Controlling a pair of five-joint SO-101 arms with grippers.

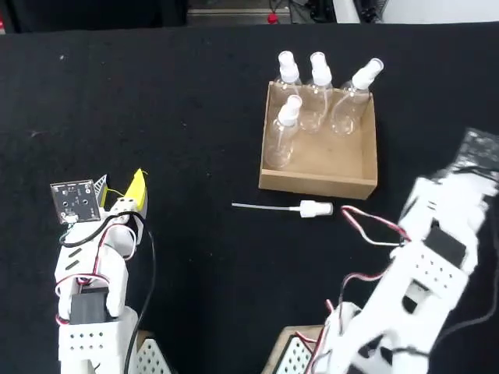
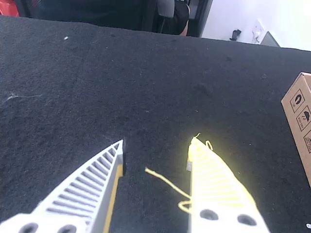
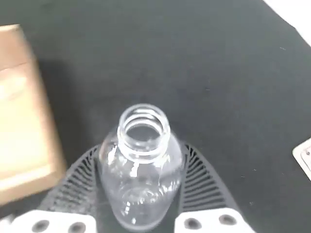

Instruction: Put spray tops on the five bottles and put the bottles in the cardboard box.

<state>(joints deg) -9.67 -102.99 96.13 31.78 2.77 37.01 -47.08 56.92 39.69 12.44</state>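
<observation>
A clear bottle [image 3: 143, 184] with a bare threaded neck stands upright between the fingers of my right gripper [image 3: 145, 151], which is shut on its body. A white spray top [image 1: 316, 208] lies on the black table just in front of the cardboard box [image 1: 366, 167], its thin tube pointing left. Several capped bottles [image 1: 281, 136] stand in the box's back half. My left gripper [image 2: 157, 142] hovers open over bare table at the left, with nothing between its white finger [image 2: 97, 184] and its yellow finger [image 2: 214, 179]. In the high view the right arm [image 1: 437, 249] sits right of the box.
The box's side wall [image 3: 19, 111] is close beside the held bottle. Its corner [image 2: 301, 116] also shows far off in the left wrist view. Red and white cables [image 1: 366, 230] trail between the spray top and the right arm.
</observation>
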